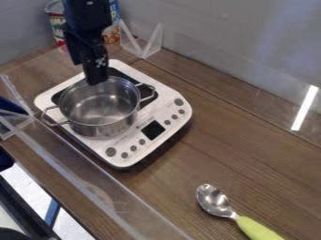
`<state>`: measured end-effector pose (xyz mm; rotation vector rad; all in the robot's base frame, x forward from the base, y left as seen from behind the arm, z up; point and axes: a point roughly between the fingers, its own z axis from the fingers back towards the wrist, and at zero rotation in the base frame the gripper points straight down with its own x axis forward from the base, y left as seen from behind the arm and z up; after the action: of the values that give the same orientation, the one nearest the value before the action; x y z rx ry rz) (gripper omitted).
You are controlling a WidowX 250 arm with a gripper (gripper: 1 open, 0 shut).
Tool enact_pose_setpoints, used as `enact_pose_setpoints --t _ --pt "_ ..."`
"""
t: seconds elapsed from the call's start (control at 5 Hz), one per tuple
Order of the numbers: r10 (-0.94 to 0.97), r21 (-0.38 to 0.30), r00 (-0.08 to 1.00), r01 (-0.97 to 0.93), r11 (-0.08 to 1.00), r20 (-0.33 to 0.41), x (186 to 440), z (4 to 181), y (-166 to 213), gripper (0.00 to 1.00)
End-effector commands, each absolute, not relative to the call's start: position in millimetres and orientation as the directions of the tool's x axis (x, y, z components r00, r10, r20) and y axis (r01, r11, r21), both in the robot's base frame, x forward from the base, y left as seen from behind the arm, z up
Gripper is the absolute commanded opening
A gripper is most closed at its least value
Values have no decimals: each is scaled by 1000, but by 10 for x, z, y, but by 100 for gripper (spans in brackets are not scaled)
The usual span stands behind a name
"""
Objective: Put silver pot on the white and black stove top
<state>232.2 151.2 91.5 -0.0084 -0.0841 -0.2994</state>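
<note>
The silver pot [98, 111] sits level on the stove top [153, 126], over its black heating surface, one side handle pointing front left and the other to the right. My gripper [97, 75] points straight down at the pot's far rim. Its dark fingers appear spread open on either side of the rim and no longer carry the pot. The stove's white front panel with buttons shows to the right of the pot.
A metal spoon with a yellow-green handle [234, 214] lies on the wooden table near the front right. Cans [56, 28] stand behind the arm at the back left, with a clear plastic holder [148, 39] next to them. A transparent barrier runs along the table's left front edge.
</note>
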Motion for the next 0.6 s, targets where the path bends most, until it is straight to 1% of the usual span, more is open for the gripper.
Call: enact_pose_setpoints --t 0.0,0.4 --pt "-307 23 946 306 952 103 2355 903 1564 100" --pt "-309 9 946 310 951 96 2362 699 1595 100"
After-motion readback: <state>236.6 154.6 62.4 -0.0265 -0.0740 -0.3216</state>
